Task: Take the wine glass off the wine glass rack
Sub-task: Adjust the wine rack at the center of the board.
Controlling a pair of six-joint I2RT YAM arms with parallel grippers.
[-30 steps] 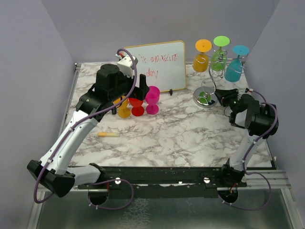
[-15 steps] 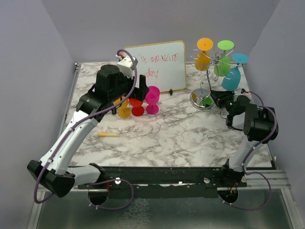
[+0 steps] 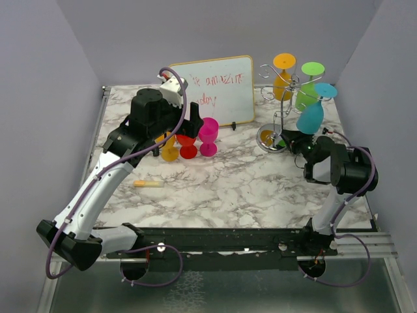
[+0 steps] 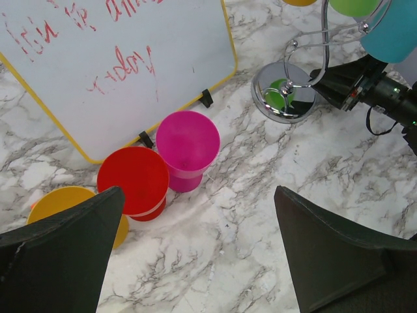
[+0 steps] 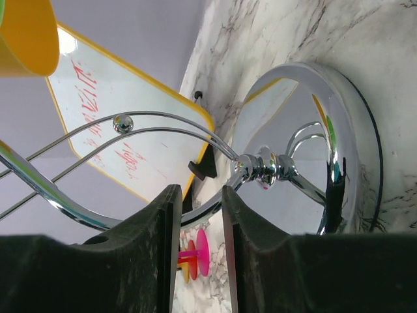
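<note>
The wine glass rack (image 3: 268,138), a chrome wire stand on a round shiny base, stands at the back right and leans. An orange wine glass (image 3: 285,81), a green one (image 3: 306,94) and a blue one (image 3: 311,117) hang upside down from its arms. My right gripper (image 3: 291,140) is low beside the base, shut on the rack's curved stem (image 5: 215,195), which crosses between the fingertips (image 5: 201,195). The base (image 5: 306,130) fills the right of that view. My left gripper (image 4: 202,261) hovers open over bare marble, holding nothing, with the rack's base (image 4: 283,91) at its upper right.
A magenta glass (image 3: 208,134), a red glass (image 3: 187,145) and an orange glass (image 3: 169,151) stand on the table under the left arm. Behind them leans a whiteboard (image 3: 215,88). A yellow marker (image 3: 148,184) lies front left. Purple walls close in on both sides.
The right gripper has slid left along the table with the rack's stem. The rack's base has shifted left and the rack has tipped and turned, bringing the blue glass lower. The left arm is still.
</note>
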